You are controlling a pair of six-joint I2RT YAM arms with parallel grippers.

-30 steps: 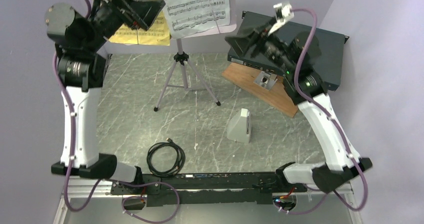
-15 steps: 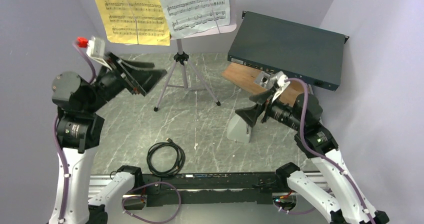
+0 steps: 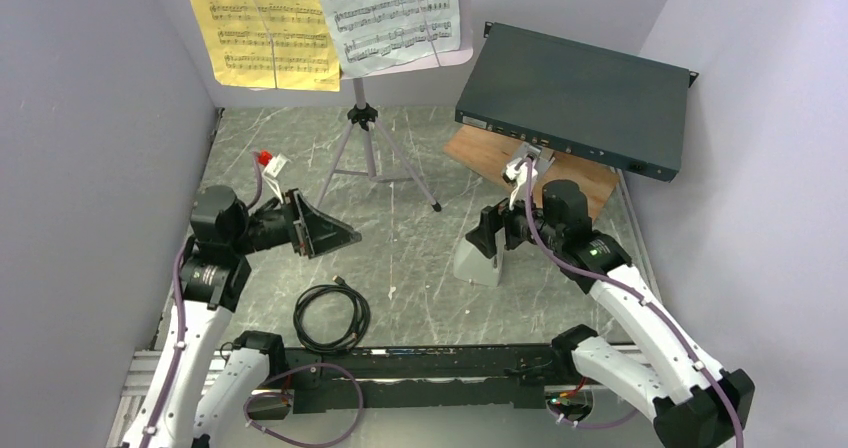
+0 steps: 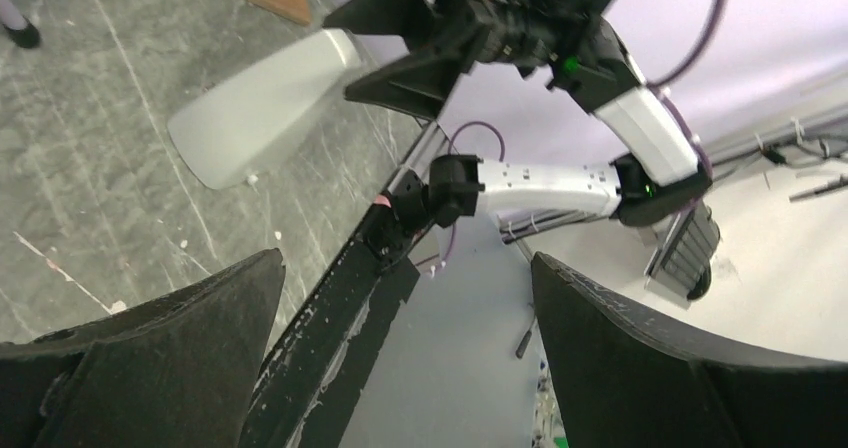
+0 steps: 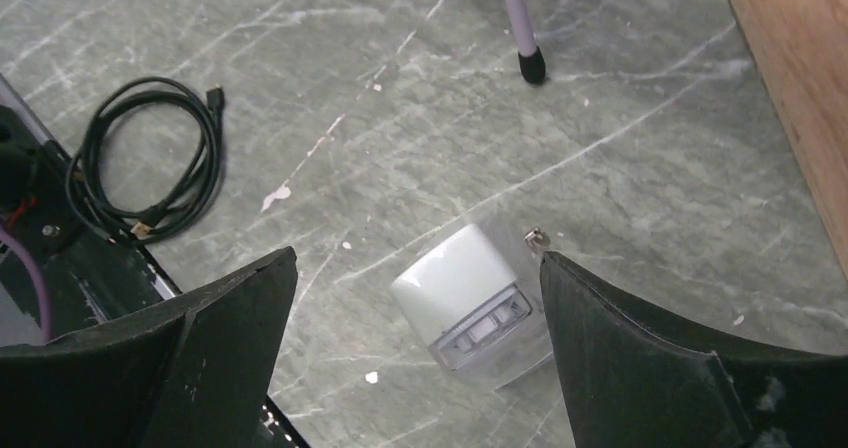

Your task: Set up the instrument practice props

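The pale grey music stand (image 3: 361, 118) stands on its silver tripod at the back of the table. A yellow sheet-music page (image 3: 262, 23) and a white one (image 3: 392, 8) rest on its desk. The small white metronome (image 3: 476, 261) (image 5: 466, 293) stands upright on the table right of centre. My right gripper (image 3: 494, 234) (image 5: 418, 268) hovers open just above it, with a finger at either side and neither touching. My left gripper (image 3: 350, 236) (image 4: 405, 268) is open and empty, well above the table's left half and pointing right at the metronome (image 4: 262, 105).
A coiled black cable (image 3: 332, 318) (image 5: 150, 158) lies near the front edge. A large dark-green flat box (image 3: 575, 93) rests tilted on a wooden board (image 3: 570, 190) at the back right. One tripod foot (image 5: 530, 65) stands a little beyond the metronome. Purple walls enclose three sides.
Both arms have come down from the stand's height. The left gripper has sunk but is still well above the table's left half. The right gripper has dropped over the metronome and its jaws have widened.
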